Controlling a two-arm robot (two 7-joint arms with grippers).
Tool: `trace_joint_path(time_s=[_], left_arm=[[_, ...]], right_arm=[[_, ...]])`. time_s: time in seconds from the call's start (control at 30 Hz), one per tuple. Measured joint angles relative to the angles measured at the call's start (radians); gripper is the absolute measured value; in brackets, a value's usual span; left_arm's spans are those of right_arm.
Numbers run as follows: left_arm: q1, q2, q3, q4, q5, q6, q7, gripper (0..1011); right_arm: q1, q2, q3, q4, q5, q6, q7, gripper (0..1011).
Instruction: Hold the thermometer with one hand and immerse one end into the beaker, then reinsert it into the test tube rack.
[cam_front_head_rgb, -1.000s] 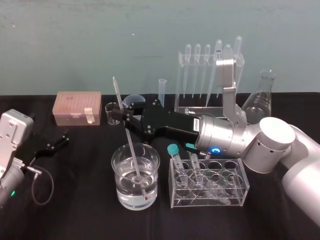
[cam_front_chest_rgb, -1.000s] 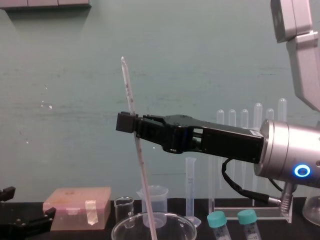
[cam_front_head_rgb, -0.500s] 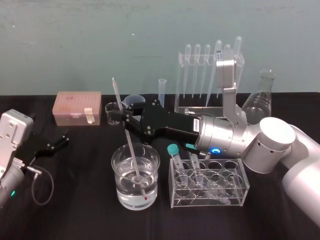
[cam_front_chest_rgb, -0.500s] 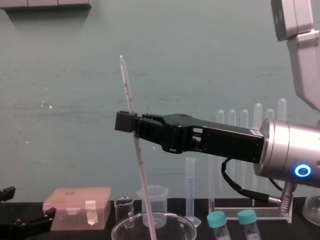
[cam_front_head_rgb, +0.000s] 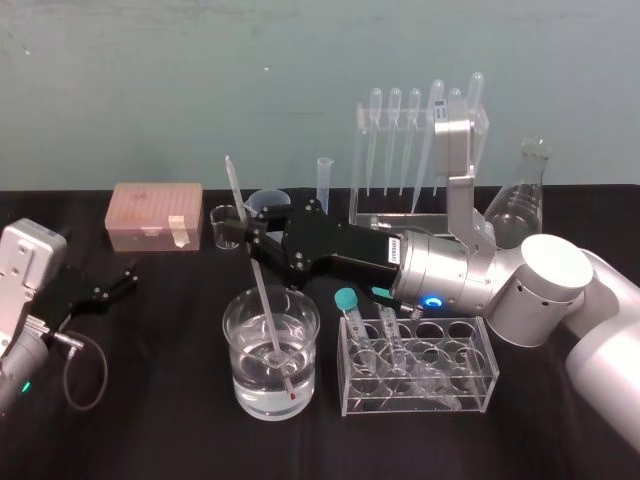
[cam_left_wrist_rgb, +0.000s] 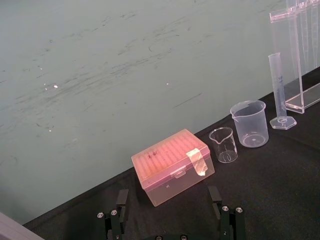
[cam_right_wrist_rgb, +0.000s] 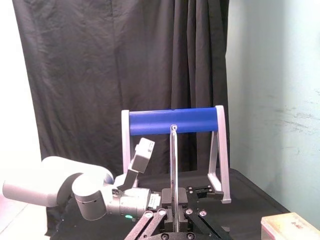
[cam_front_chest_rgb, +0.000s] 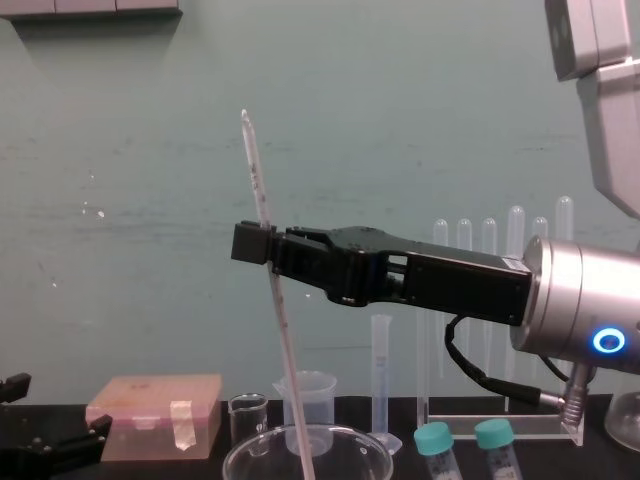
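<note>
The thermometer is a long thin glass rod leaning slightly, and its red bulb end sits in the water of the beaker at front centre. My right gripper reaches in from the right and is shut on the rod's upper part. From the chest view the thermometer sticks up above that gripper and runs down into the beaker. The right wrist view shows the thermometer upright between the fingers. The tall clear test tube rack stands behind the arm, holding pipettes. My left gripper rests open at the table's left.
A pink tip box, two small beakers and a slim graduated cylinder line the back. A conical flask is at the back right. A low clear rack with teal-capped tubes stands right beside the beaker.
</note>
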Motion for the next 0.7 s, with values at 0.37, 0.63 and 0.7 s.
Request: trace_joint_path(time_s=[0.37, 0.63, 0.7], left_arm=[[0.0, 0.0, 0.0, 0.0, 0.0, 0.0, 0.0, 1008], [0.0, 0.0, 0.0, 0.0, 0.0, 0.0, 0.0, 1008], [0.0, 0.0, 0.0, 0.0, 0.0, 0.0, 0.0, 1008]], right_arm=[[0.001, -0.002, 0.0, 0.005, -0.002, -0.001, 0.001, 56], [0.009, -0.008, -0.001, 0.017, -0.005, -0.005, 0.002, 56], [0.011, -0.01, -0.001, 0.02, -0.006, -0.006, 0.004, 56]])
